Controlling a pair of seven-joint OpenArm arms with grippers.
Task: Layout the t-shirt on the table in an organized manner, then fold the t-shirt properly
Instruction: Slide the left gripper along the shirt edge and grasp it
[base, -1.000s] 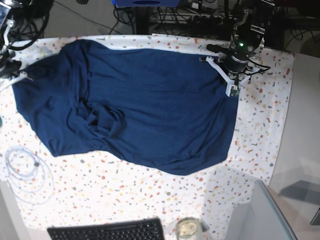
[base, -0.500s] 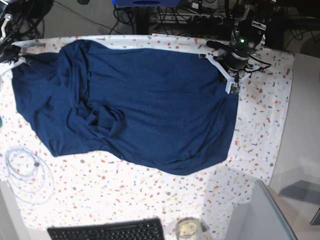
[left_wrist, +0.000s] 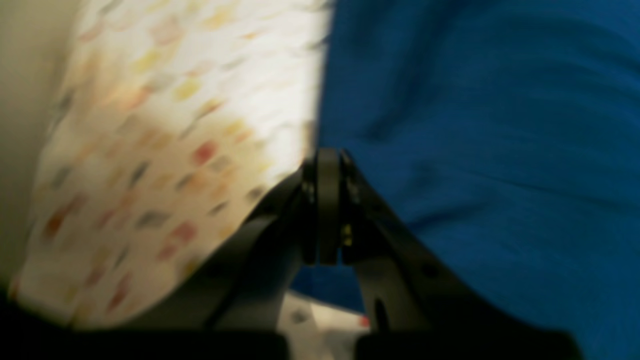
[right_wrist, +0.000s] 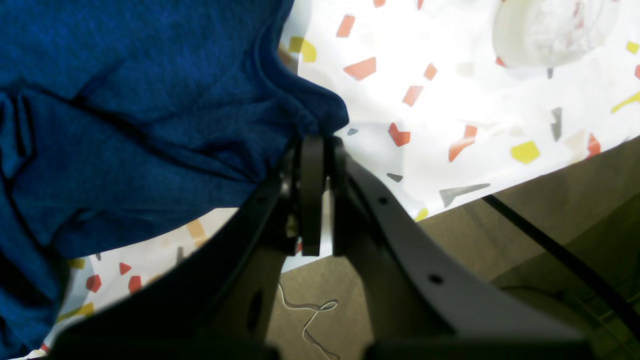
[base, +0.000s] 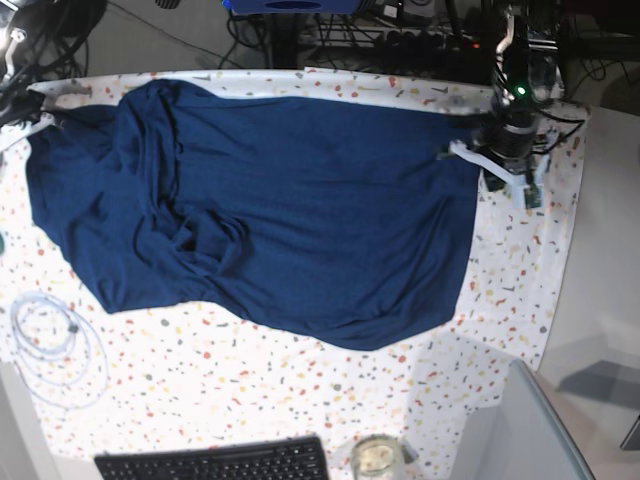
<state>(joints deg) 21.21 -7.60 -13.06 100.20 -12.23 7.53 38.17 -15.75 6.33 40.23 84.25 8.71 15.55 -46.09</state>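
Your t-shirt is lying long axis left-right across the table, dark navy, wrinkling at its left half. Your left gripper is moving above its edge; your right gripper is clamping a corner

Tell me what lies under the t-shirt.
Under the t-shirt lies the table, its white speckled cover showing all around the cloth. Whether anything else sits beneath cannot be seen, since the fabric covers that area and bunches into folds on one side.
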